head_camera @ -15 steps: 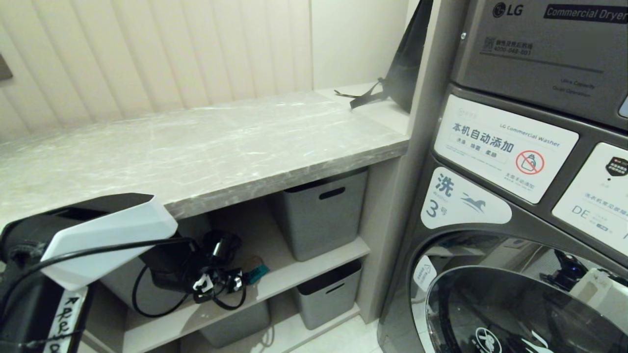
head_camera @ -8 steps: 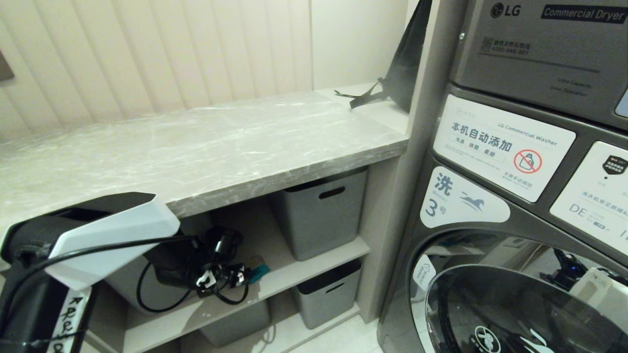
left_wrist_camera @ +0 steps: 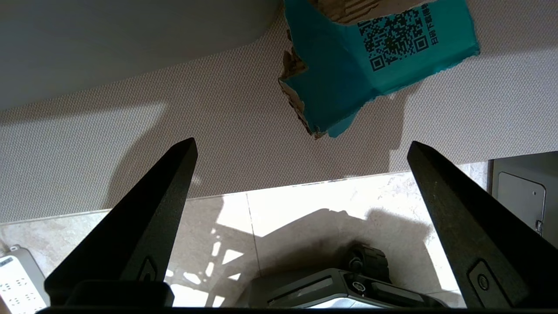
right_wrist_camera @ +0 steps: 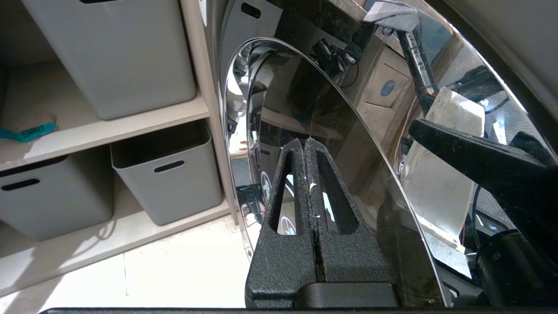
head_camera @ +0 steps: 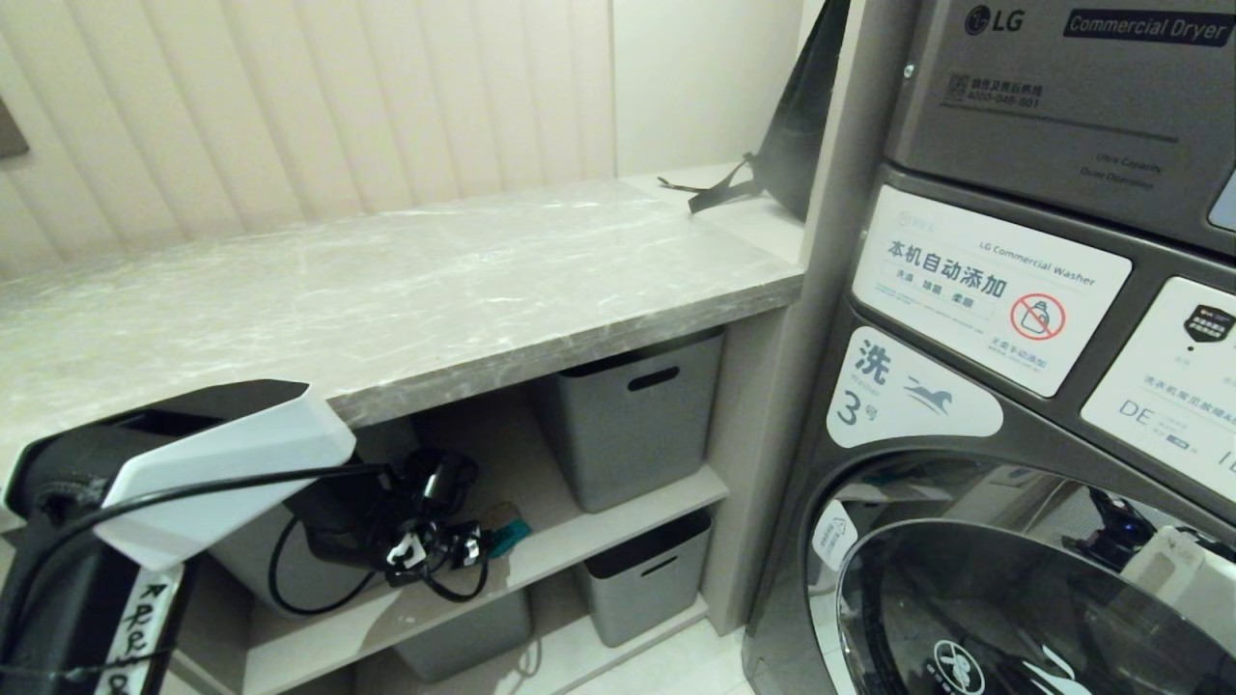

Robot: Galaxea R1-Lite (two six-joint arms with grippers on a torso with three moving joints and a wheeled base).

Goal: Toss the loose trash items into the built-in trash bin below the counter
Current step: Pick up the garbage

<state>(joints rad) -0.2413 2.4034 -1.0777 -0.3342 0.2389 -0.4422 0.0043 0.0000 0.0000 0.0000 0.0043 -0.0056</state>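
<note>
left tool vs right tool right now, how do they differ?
The left tool is wide open, its fingers spread far apart; the right tool is shut, fingers pressed together. The left tool reaches under the counter over the shelf, just short of the teal scrap, not touching it; the right tool sits idle by the washer door. Both are black and hold nothing.

Black left arm [head_camera: 68, 541] – white angular cover, black cable, handwritten label

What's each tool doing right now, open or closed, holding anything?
Left tool: open and empty, near the teal paper scrap on the shelf.
Right tool: closed, holding nothing, by the washer door.
</note>
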